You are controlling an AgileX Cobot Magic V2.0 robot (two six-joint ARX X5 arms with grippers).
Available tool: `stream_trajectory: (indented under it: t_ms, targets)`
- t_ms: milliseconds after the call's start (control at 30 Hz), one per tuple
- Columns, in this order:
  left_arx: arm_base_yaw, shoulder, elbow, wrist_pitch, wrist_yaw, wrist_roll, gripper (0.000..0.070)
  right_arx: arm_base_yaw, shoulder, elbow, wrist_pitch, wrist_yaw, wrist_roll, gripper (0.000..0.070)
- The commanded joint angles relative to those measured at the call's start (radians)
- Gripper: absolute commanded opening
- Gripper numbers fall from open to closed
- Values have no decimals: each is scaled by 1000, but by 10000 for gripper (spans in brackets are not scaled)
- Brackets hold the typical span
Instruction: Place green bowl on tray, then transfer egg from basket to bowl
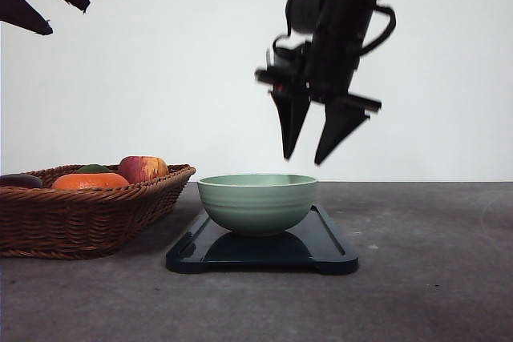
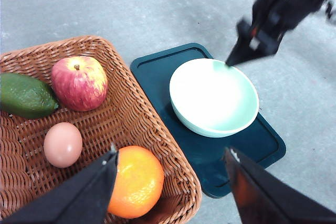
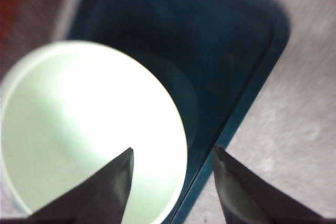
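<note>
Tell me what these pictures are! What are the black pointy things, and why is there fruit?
This is a robot with two arms, and the black pointy things are its fingers. Each arm has a hand like a pincher. One picture looks forward over the table. The other two come from small cameras on the robot's wrists, looking down past the fingers.

The right hand hangs open in the air above the green bowl. The bowl is empty and sits on the black tray. The left hand is open too, up above the spot where the basket and tray meet. Neither hand holds anything.

In the basket lie an egg, a red apple, an orange and a green avocado. The egg goes into the bowl next.
</note>
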Motion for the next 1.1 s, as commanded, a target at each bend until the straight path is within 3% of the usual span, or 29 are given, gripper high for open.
stream_trajectory:
  t_ms: [0,167,367,500,667,767,900,1067]
  targets:
    - [-3,10,16,11,-2,-3,416,11,-26,23,8,23,-14,297]
    - [-3,10,16,11,-2,-3,416,17,-153,-118,186,62,-14,296]
    - [-3,10,16,11,-2,-3,416,12,-390,-492,481,65,-14,290]
    - [-3,10,16,11,-2,-3,416,-10,-547,-699,586,66,-43,288]
    - [-3,12,16,11,-15,-9,413,-60,-730,-884,607,91,-80,288]
    - [-3,21,16,11,-93,-80,415,-99,-828,-955,581,95,-90,288]
    - [-3,72,16,20,-162,-105,416,-143,-908,-980,505,95,-96,288]
    - [-5,200,21,73,-168,-105,417,-152,-941,-980,488,94,-111,288]
